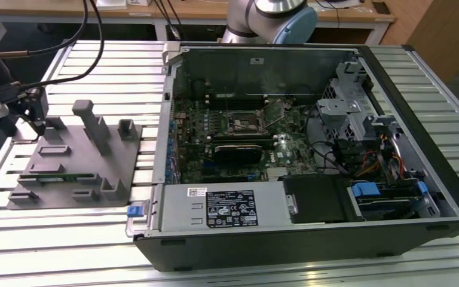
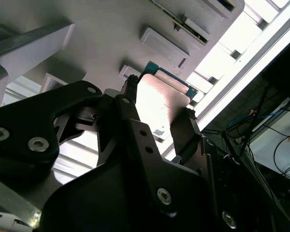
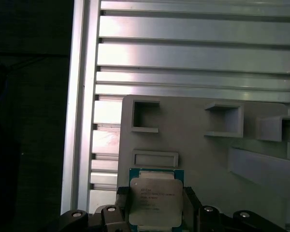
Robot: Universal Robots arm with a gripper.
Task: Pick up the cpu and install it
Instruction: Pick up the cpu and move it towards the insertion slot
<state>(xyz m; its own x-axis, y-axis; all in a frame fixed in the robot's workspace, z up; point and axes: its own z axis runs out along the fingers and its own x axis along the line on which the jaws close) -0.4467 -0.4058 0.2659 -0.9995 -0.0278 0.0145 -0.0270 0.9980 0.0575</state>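
Silvery cpu: clamped in my pincer.
Around: grey fixture beneath, upright blocks near.
Exterior view's right: open computer case.
Print: on cpu, unreadable.

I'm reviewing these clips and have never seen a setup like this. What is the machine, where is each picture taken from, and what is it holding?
This is a single robot arm with a two-fingered hand. The exterior view looks from off the arm across a slatted metal table. A grey plastic fixture sits on that view's left and an open computer case on its right, with the motherboard socket exposed. Both wrist views come from cameras riding on the arm, close to the hand. In them the fingers press two opposite edges of the cpu, a small square chip with a silvery top, at the fixture. It appears gripped.
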